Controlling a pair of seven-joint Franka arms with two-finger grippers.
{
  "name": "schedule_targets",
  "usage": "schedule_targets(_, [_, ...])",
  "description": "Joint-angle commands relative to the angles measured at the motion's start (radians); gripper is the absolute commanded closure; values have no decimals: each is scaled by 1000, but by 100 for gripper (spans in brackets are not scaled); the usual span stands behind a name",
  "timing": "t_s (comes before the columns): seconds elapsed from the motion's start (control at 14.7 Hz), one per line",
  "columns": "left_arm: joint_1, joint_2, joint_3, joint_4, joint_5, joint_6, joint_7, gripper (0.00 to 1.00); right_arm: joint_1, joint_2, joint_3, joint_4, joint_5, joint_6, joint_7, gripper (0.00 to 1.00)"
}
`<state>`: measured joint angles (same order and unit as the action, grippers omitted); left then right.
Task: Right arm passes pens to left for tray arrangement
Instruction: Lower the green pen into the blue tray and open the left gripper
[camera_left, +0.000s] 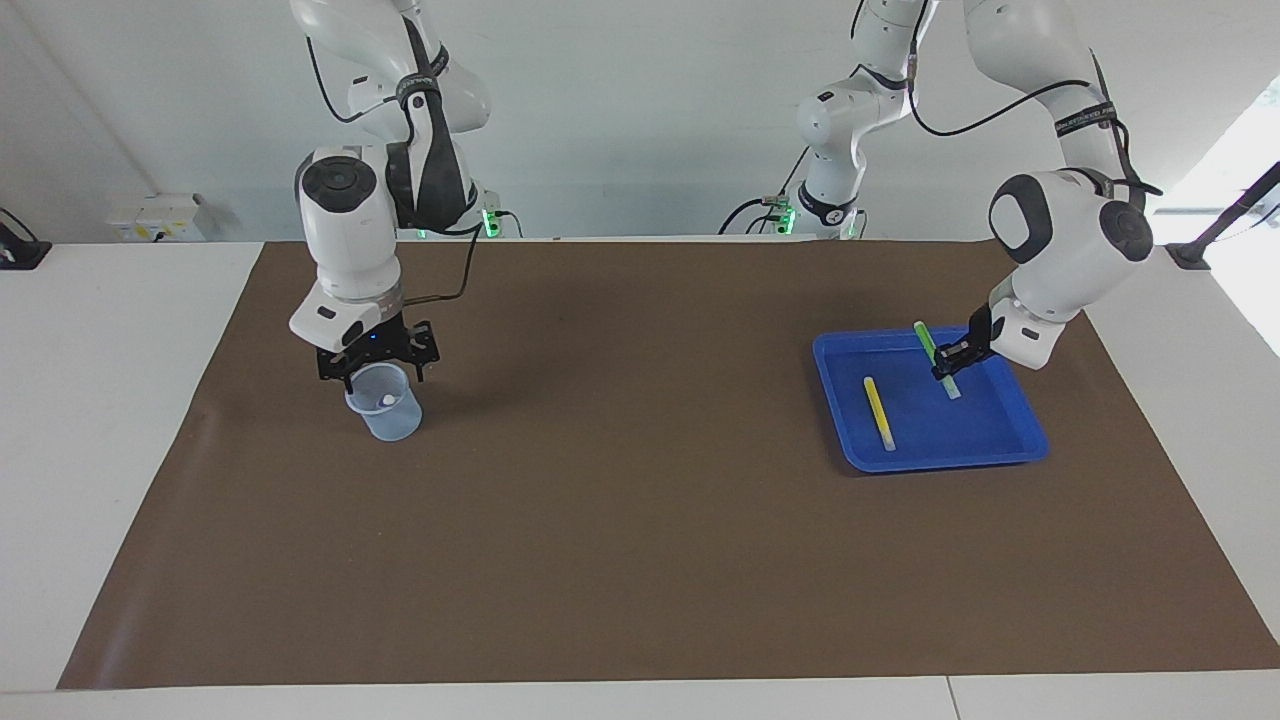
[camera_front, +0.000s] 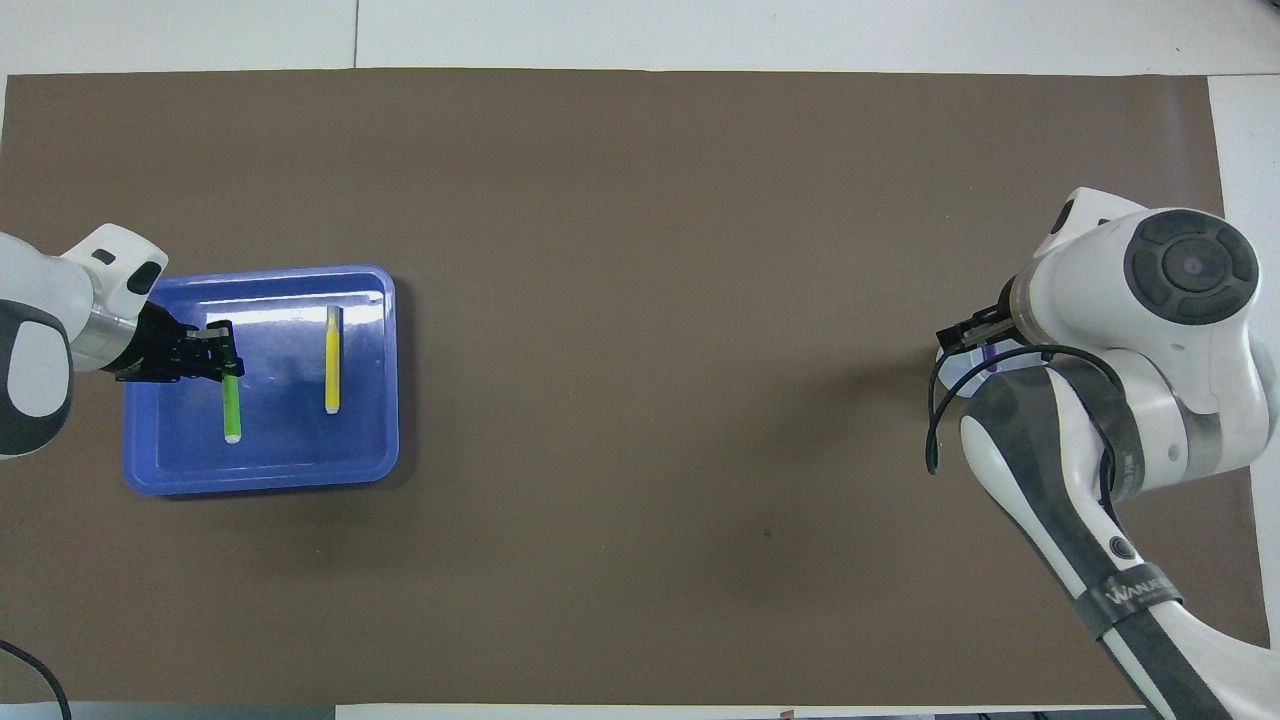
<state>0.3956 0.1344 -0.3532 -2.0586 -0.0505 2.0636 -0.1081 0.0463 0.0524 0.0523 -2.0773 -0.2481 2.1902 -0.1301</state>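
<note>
The blue tray (camera_left: 1020, 395) lies toward the left arm's end of the table. A yellow pen (camera_left: 878, 412) rests flat in it. My left gripper (camera_left: 950, 362) is low over the tray, shut on a green pen (camera_left: 928, 340) that is about level, both ends clear of the tray floor. In the overhead view the green pen (camera_front: 231, 405) runs parallel to the yellow pen (camera_front: 332, 360). My right gripper (camera_left: 378, 368) is open, its fingers above a small translucent cup (camera_left: 388, 415). A purple pen (camera_front: 990, 358) stands in that cup.
A brown mat (camera_left: 640, 500) covers most of the white table. The cup (camera_front: 952, 378) sits toward the right arm's end of it, largely covered by that arm in the overhead view.
</note>
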Motion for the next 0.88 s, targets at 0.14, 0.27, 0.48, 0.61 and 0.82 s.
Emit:
schedule_targets(0.14, [-26,65,5,17,60,64,51,100,-8,9,1,-23,-36,83,-51,0])
schedule_targets(0.27, [-26,76,5,9,61,95,53,100,-9,1,-3,-53,-36,109,-52,1])
schedule_targets(0.48, [-26,91,5,8,61,107,54,100,-9,-6,-6,-84,-36,135,-52,5])
schedule_targets(0.61, [-24,91,5,6,61,105,62,100,-9,-9,-6,-90,-36,134,-52,12])
schedule_targets(0.82, [-24,90,5,2,61,102,67,1,-9,-12,-6,-90,-36,131,-51,38])
